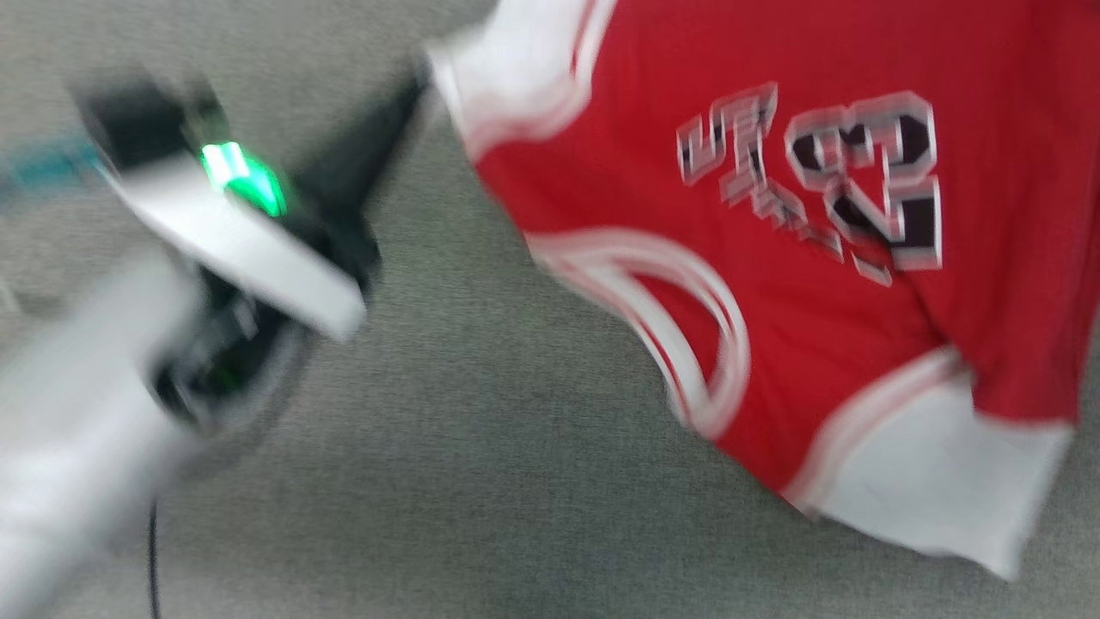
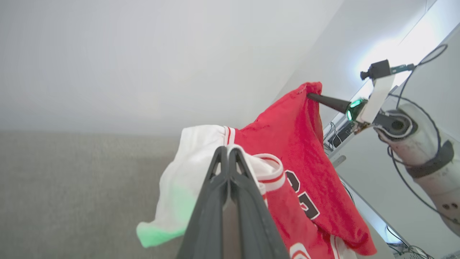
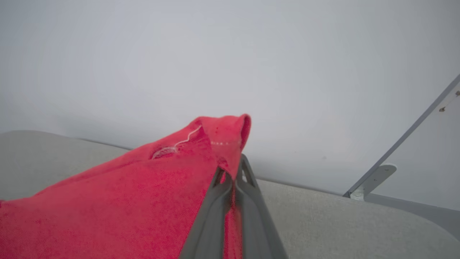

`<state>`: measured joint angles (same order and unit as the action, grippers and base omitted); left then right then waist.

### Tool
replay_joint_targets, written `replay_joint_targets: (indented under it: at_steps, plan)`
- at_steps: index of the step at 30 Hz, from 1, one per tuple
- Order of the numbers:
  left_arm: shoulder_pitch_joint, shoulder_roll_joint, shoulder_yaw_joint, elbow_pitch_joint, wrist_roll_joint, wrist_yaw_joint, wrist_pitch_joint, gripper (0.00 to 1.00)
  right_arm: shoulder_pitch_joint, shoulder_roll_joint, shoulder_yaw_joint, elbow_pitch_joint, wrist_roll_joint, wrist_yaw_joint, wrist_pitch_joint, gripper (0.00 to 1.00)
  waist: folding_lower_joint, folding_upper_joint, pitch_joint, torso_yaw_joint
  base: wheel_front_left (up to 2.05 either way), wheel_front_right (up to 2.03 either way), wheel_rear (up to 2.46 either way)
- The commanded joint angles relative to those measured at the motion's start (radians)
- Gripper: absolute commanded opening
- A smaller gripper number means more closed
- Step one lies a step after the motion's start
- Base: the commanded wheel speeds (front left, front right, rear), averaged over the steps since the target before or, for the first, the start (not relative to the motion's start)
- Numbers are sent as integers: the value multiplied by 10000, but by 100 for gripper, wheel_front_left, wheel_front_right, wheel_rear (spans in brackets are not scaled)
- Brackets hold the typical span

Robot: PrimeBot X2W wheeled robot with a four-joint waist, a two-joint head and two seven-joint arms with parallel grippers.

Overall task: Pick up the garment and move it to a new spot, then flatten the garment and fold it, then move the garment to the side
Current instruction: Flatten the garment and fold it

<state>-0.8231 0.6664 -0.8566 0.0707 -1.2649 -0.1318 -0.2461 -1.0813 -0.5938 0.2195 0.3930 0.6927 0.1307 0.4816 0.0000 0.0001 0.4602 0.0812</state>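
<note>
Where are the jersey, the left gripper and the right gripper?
jersey (image 1: 816, 344): head view, red fabric below the number.
left gripper (image 2: 228, 151): left wrist view, between its fingertips.
right gripper (image 3: 233, 168): right wrist view, between its fingertips.

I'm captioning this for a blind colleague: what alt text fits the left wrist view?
A red jersey hangs between two shut grippers above a grey surface. The left gripper pinches its white sleeve in the foreground; the right gripper holds a red edge at upper right.
</note>
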Motion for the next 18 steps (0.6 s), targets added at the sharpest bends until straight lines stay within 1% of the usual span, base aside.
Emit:
replay_joint_targets:
  at_steps: [1,3,6,9,13,16,18]
  plan:
    - [-1032,110,225,57,-617,28,209,0,-666,205,-266,463,-278,0,-402,0,0,-1,381,-264,0,0,0]
    - [-2120,59,482,375,-1261,28,483,0,-1417,366,-625,1046,-555,0,-838,0,0,-1,603,-408,0,0,0]
    - [-3672,-199,1105,1376,-2116,28,738,0,-2491,664,-1173,1900,-976,0,-1517,0,0,-1,878,-610,0,0,0]
    - [-5171,-269,1545,2719,-2196,28,885,0,-3519,907,-1375,2441,-1293,-1,-2203,0,0,-1,1154,-916,0,0,0]
    - [-7237,-454,2111,4449,-1962,31,579,0,-4701,1000,-1531,3167,-1608,-24,-3189,0,0,-1,1451,-1247,0,0,0]
    - [-8453,-702,2597,5203,-2147,31,317,0,-5401,1087,-1733,3771,-1773,-35,-3844,0,0,-1,1549,-1376,0,0,0]
    - [-8930,-831,2593,5434,-2118,31,344,0,-5651,1168,-1686,4113,-1886,-37,-4070,0,0,-1,1588,-1398,0,0,0]
